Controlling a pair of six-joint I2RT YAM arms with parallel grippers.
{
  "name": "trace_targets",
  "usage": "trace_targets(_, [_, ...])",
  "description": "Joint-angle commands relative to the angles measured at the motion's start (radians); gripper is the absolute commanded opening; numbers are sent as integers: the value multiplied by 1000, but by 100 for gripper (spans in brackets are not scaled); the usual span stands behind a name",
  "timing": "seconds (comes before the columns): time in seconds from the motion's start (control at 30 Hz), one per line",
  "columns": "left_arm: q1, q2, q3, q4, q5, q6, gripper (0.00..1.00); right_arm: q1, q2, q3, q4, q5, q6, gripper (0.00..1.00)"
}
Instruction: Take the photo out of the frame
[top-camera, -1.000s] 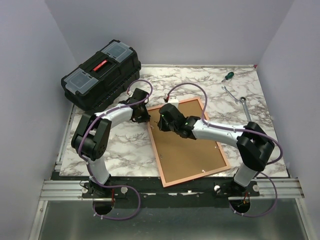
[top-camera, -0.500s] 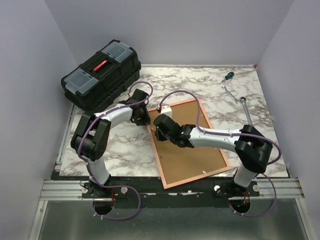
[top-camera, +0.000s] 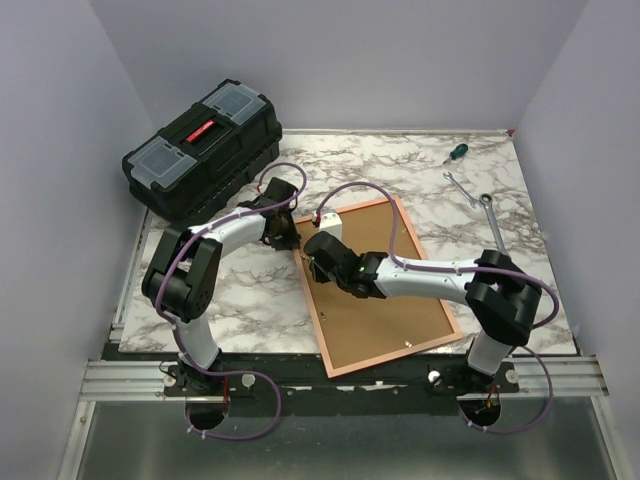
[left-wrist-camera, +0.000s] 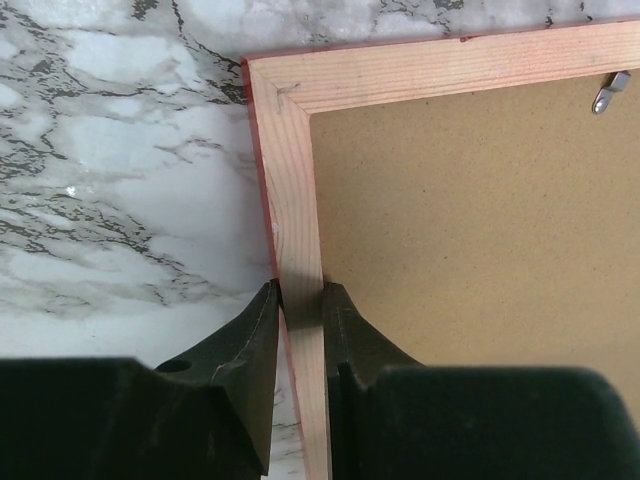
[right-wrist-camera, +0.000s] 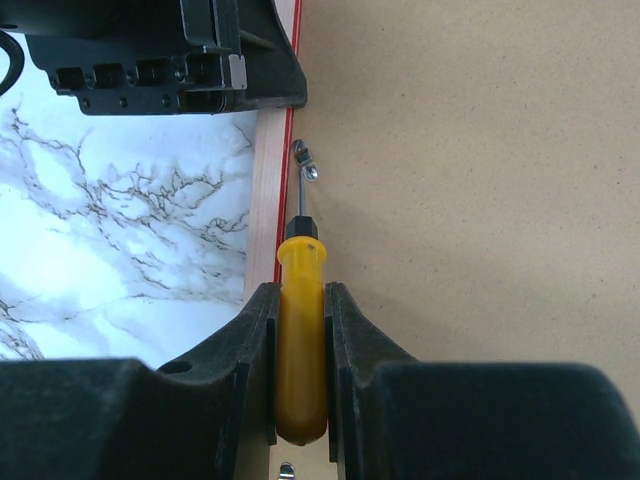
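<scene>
The frame (top-camera: 395, 352) lies face down on the marble table, its pale wooden back and thin red edge (left-wrist-camera: 295, 200) showing. A brown backing board (top-camera: 385, 310) fills it and hides the photo. My left gripper (left-wrist-camera: 300, 300) is shut on the frame's left rail just below the far-left corner. My right gripper (right-wrist-camera: 300, 292) is shut on a yellow-handled screwdriver (right-wrist-camera: 301, 350). Its tip rests at a small metal tab (right-wrist-camera: 309, 168) on the backing board (right-wrist-camera: 470, 200) beside that same rail. Both grippers sit close together at the frame's far-left part (top-camera: 300, 245).
A black toolbox (top-camera: 203, 148) stands at the far left. A green-handled screwdriver (top-camera: 455, 153) and two wrenches (top-camera: 462, 187) (top-camera: 492, 220) lie at the far right. Another metal tab (left-wrist-camera: 608, 95) sits on the top rail. Walls close in on three sides.
My right gripper with the yellow screwdriver has moved slightly nearer, staying by the left rail. The left arm and the frame have stayed put.
</scene>
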Motion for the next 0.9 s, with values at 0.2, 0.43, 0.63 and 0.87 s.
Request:
trace_targets(0.2, [5,-7,-45,-66,6,22,9,-7,49,16,19,44,-35,0])
trace_targets(0.43, [5,-10,-49,-57,23,19,7,-6,84,31,43,-6,-56,0])
trace_targets(0.63, [5,-11,-58,-50,23,19,7,-6,74,31,41,-19,-52,0])
trace_targets(0.87, [6,-8,-63,-45,21,20,3,-2,53,9,50,-45,-31,0])
